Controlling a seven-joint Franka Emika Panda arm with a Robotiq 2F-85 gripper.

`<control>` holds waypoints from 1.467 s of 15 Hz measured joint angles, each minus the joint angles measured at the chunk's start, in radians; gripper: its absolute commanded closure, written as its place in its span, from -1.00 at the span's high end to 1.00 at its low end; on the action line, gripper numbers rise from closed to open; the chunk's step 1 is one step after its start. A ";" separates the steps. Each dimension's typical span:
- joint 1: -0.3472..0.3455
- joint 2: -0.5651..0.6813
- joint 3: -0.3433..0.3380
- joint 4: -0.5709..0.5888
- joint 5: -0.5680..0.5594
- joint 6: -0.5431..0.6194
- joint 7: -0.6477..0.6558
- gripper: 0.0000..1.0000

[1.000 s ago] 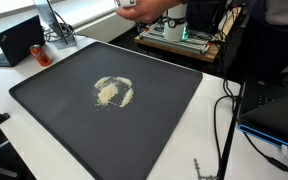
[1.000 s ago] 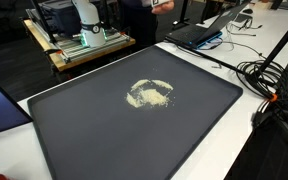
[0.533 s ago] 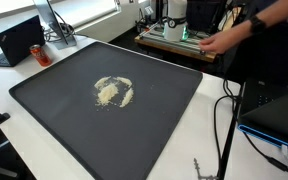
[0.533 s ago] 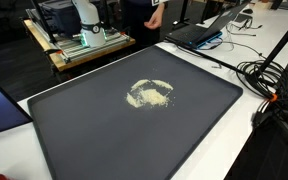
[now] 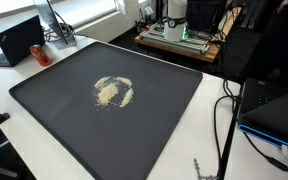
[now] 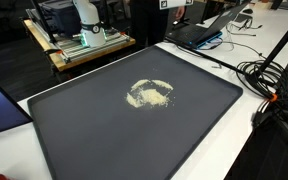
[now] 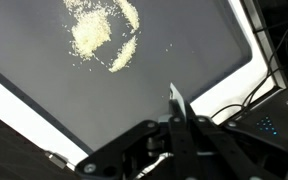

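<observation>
Gripper [image 7: 174,100] is nearly closed, holding a thin pale tool: in the wrist view its blade shows as one narrow tip between the fingers. It is out of frame in both exterior views.

Crumb pile [image 7: 99,38] – pale, loose and grainy, with a thin curved smear around one side. It lies well ahead of the fingertips and off to the side, toward the upper left of the wrist view. Well apart from the hand, no contact. Both exterior views show the same pile [image 5: 113,91] [image 6: 151,94] roughly mid-mat.

Black mat [image 7: 44,95] lies under the hand and fills most of the wrist view. The tips hang above bare mat near one of its rounded corners. The mat's surface is dark, finely textured and flat [image 5: 154,125] [image 6: 134,140].

White table [image 7: 19,110] shows as a strip just past the mat's edge, beside and behind the hand.

Further from the hand:
- an open laptop [image 5: 19,42] on the table beyond one mat corner in an exterior view
- another laptop [image 6: 199,33] and a tangle of cables [image 6: 269,75] off the mat's far side
- robot base [image 6: 87,20] on a wooden platform [image 6: 79,50] behind the mat
</observation>
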 measured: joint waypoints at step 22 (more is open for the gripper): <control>0.129 0.425 0.041 0.182 -0.353 0.170 0.823 -0.98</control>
